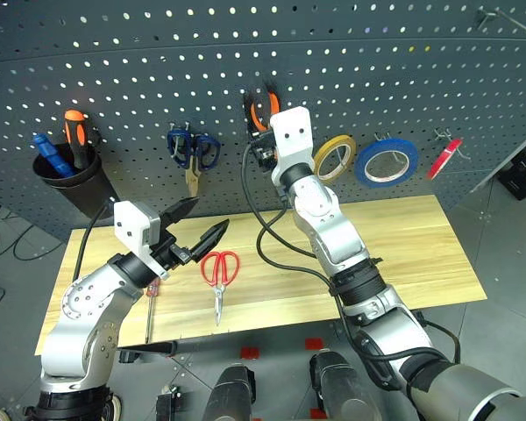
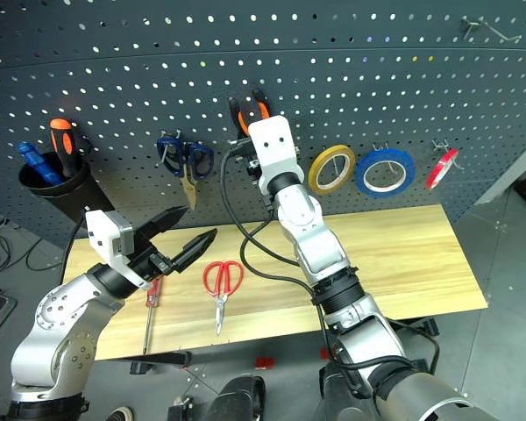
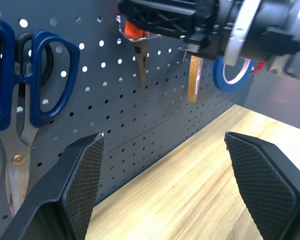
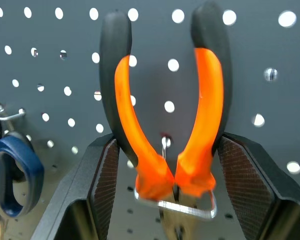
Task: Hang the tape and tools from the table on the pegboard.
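The right gripper (image 4: 165,165) is seen up against the pegboard (image 1: 158,79), at about 12 o'clock from the middle of the table (image 1: 403,254). Its two fingers are closed on the orange-and-black pliers (image 4: 165,115), one pad on each handle, and the pliers sit handles-up over a small wire hook (image 4: 175,202), nose pointing down.

The left gripper (image 1: 199,224) is held spread wide over the table's 9 o'clock end, with nothing between its fingers.

Still lying on the wood: the red scissors (image 1: 219,274), just at 4 o'clock from the left gripper, and the red-handled screwdriver (image 1: 149,309), near the front edge at roughly 7 o'clock.

The blue tape roll (image 1: 386,162) is already found on the board, at 3 o'clock from the pliers, between a yellow tape roll (image 1: 335,158) and a red tape roll (image 1: 444,158). Dark-blue scissors (image 1: 193,151) are hung at 9 o'clock from the pliers, and further that way a black cup (image 1: 74,180) with two screwdrivers is fixed
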Motion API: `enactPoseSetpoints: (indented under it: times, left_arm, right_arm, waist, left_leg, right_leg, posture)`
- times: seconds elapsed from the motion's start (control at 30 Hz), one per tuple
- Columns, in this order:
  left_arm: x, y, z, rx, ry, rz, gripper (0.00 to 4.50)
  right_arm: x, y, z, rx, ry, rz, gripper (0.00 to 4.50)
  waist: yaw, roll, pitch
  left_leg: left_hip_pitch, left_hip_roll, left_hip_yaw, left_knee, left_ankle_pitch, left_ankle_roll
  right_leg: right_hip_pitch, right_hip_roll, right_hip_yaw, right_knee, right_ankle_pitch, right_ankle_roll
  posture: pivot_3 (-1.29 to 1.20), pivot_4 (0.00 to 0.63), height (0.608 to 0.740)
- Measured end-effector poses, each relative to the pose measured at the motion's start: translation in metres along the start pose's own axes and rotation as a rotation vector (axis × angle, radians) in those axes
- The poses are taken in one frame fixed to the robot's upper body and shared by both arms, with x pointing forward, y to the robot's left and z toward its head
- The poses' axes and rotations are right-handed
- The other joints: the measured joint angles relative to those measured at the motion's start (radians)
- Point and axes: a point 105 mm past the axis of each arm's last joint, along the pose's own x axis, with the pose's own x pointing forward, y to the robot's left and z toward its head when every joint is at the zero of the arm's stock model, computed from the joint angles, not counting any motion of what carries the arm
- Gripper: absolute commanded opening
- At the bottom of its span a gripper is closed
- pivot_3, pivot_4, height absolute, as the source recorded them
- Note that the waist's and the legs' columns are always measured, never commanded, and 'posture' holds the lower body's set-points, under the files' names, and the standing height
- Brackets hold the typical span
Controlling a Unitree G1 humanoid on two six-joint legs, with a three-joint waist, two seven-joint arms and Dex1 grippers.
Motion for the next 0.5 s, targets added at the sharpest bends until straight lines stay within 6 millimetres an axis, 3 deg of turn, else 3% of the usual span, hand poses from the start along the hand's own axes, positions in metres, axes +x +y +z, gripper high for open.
enactPoseSetpoints:
  times: [0.03,0.1,0.2,0.3,0.5]
  left_arm:
    - [0.000,0.001,-0.002,-0.007,0.006,0.007,4.07]
    - [-0.002,0.002,-0.006,-0.015,0.021,0.022,4.07]
    - [-0.002,0.006,-0.012,-0.036,0.042,0.065,4.07]
    - [-0.006,0.011,-0.025,-0.084,0.092,0.126,4.07]
    - [-0.023,0.013,-0.061,-0.185,0.251,0.246,4.22]
  right_arm:
    - [-0.001,0.000,-0.001,0.011,0.013,0.001,2.76]
    - [-0.003,-0.001,-0.002,0.024,0.026,0.004,3.49]
    - [-0.018,0.003,-0.037,0.074,0.168,0.032,4.41]
    - [-0.040,0.013,-0.069,0.142,0.318,0.093,4.46]
    - [-0.075,0.026,-0.052,0.138,0.344,0.293,4.49]
  waist:
    - [0.000,0.000,0.000]
    - [0.000,0.000,0.000]
    - [0.004,0.000,0.000]
    - [0.003,0.000,0.000]
    - [0.005,0.000,0.000]
  left_leg:
    - [0.001,0.000,0.000,0.000,0.000,0.000]
    - [0.002,0.000,0.000,0.000,-0.001,0.002]
    - [0.002,0.000,-0.001,0.000,-0.001,0.002]
    - [-0.001,-0.001,0.000,0.000,-0.001,0.002]
    - [-0.004,0.000,-0.003,0.000,-0.001,0.002]
  right_leg:
    - [0.000,0.000,0.000,0.001,0.000,0.000]
    - [0.001,0.000,0.000,0.001,0.000,0.000]
    - [0.003,0.000,-0.001,0.000,0.000,0.000]
    - [0.001,-0.001,0.000,-0.001,0.000,0.000]
    - [-0.001,-0.001,-0.002,-0.001,0.000,0.000]
  posture:
    - [0.03,0.241,0.740]
    - [0.03,0.241,0.740]
    - [0.02,0.238,0.740]
    - [0.02,0.238,0.740]
    - [0.00,0.240,0.740]
